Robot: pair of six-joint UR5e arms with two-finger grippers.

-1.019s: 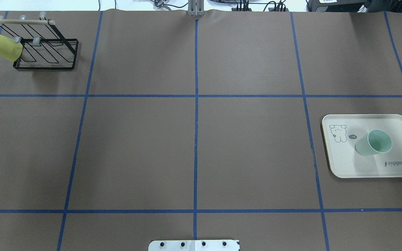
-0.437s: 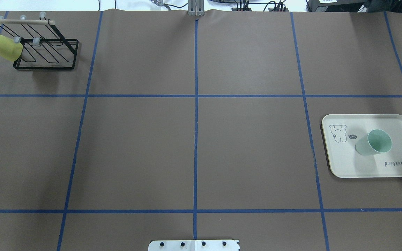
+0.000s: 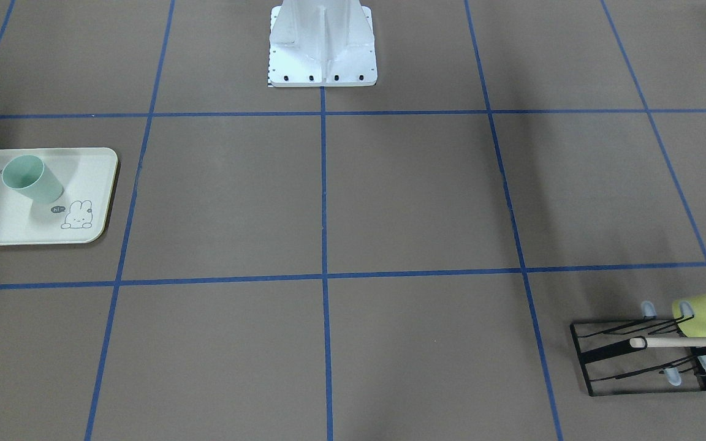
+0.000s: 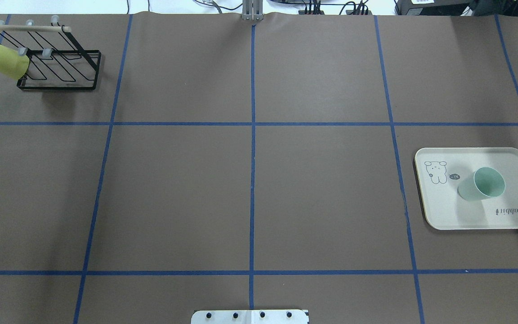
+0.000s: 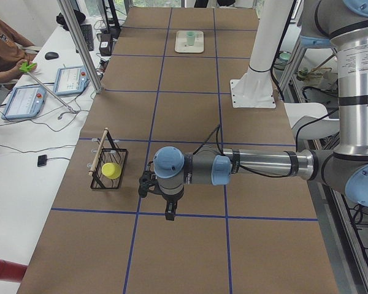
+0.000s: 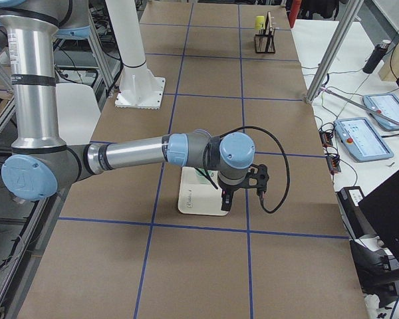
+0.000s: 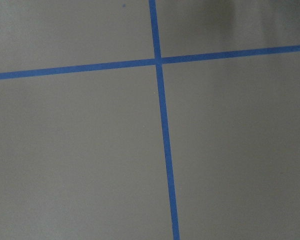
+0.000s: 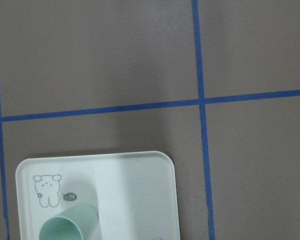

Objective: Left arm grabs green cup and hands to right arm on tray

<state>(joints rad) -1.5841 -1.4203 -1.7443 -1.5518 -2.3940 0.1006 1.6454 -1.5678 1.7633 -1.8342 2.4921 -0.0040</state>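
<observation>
The tray (image 4: 443, 209) bears the lettering (image 4: 511, 210) "Rabbit" in grey script along one long edge; from overhead it reads upside down. In the front-facing view the cup (image 3: 31, 179) hides all of it but "Ra". A small dark speech bubble (image 4: 454, 176) beside the bunny drawing (image 4: 435, 172) says "hi". Print on the left arm (image 5: 356, 92) is too small to read.

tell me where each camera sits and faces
Front-facing: across the table, facing the robot, steeply down; base shows.
Overhead: behind the robot, looking forward, down; base edge shows.
Exterior left: table's left end, looking along it; left arm.
Exterior right: opposite end; right arm near the tray.
Left wrist: down on blue tape; no body.
Right wrist: down on tray, green cup; no body.
Overhead and front-facing share the rack.
</observation>
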